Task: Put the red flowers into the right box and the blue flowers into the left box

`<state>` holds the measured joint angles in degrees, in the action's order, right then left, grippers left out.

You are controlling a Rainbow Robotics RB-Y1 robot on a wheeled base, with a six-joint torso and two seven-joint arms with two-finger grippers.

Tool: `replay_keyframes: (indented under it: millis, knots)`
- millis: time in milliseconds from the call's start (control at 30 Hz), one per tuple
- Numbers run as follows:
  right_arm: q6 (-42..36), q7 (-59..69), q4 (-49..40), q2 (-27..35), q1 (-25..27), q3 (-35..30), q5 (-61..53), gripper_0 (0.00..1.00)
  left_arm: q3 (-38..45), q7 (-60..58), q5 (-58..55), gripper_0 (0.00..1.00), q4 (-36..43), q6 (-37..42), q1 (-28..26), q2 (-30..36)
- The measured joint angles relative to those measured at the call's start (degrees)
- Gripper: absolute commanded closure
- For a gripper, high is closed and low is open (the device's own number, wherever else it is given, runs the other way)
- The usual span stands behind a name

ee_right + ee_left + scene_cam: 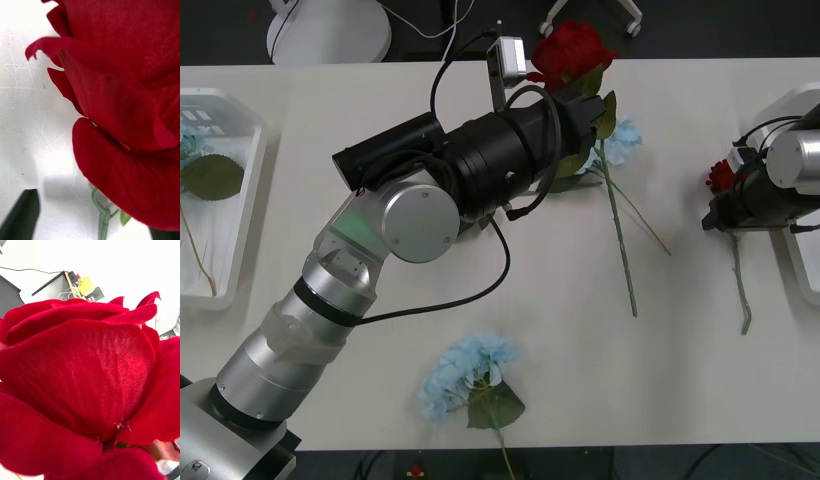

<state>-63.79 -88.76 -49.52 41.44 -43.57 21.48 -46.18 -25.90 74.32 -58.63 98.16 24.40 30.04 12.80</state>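
Note:
My left gripper point(583, 112) reaches over the far middle of the table and is shut on a red flower point(570, 48) just under its bud, raised off the table. The bud point(86, 382) is close up in the left wrist view. Its stem point(620, 240) trails toward me. My right gripper point(716, 208) at the right is open, a black finger point(22, 213) on each side of a second red flower point(721, 176) lying on the table, bud point(123, 93) large in the right wrist view. Blue flowers point(622, 135) lie by the left gripper and near the front edge point(468, 372). The left box point(242, 250) holds a blue flower. The right box point(802, 270) shows at the right edge.
My left arm's elbow and forearm point(410, 215) cross the table's middle, with cables looping off them. The second rose's stem point(741, 285) runs toward the front edge. A white chair stands on the floor beyond the table.

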Motion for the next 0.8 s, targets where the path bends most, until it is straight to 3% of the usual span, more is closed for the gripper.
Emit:
replay_keyframes:
  millis: [33,67,100,133,800]
  knots:
    - [0.00,0.00,0.01,0.00,0.00,0.00,0.00,0.68,0.00,-0.01,0.00,1.00,0.00,0.00,0.00,0.00]
    - [0.00,0.00,0.03,0.00,0.00,0.00,0.00,0.76,0.00,-0.01,0.00,1.00,0.00,0.00,0.00,0.00]
    - [0.00,0.00,0.08,0.00,0.00,0.00,0.00,0.94,0.00,-0.03,0.00,1.00,0.00,0.00,0.00,0.00]
    - [0.00,0.00,0.13,-0.01,0.00,0.00,0.00,1.00,0.00,-0.04,0.00,1.00,0.00,-0.01,-0.01,0.00]
    - [1.04,0.00,1.34,-0.02,0.00,-0.08,-1.53,1.00,0.00,-0.11,-2.36,1.00,0.00,-1.78,-0.01,0.05]
